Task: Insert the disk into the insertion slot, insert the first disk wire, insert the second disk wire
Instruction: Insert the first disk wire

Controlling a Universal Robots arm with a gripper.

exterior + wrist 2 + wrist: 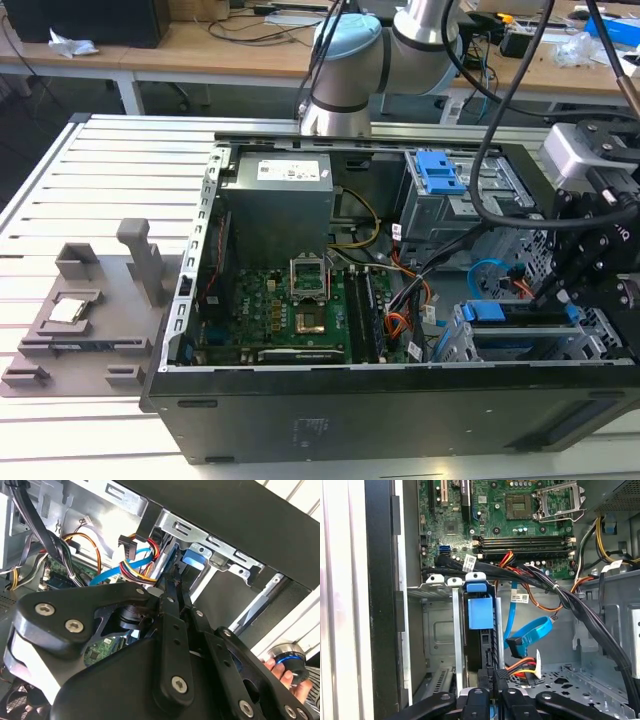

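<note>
The open computer case lies on the slatted white surface, and the arm reaches into the corner of it on the exterior view's right. The disk sits on edge inside the insertion slot – in the first wrist view its dark body and blue bracket stand between the slot's silver rails.

The claw is at the disk's near end. In the second wrist view its two thin fingers run side by side with only a sliver between them, and their tips reach the disk's edge by the blue bracket. I cannot tell whether they pinch anything.

A flat blue cable curls just beside the disk, its black plug hanging free. A plug on red, yellow and black wires lies near the claw, also free. A taller grey cage with a blue latch stands well apart – further back in the case.
</note>
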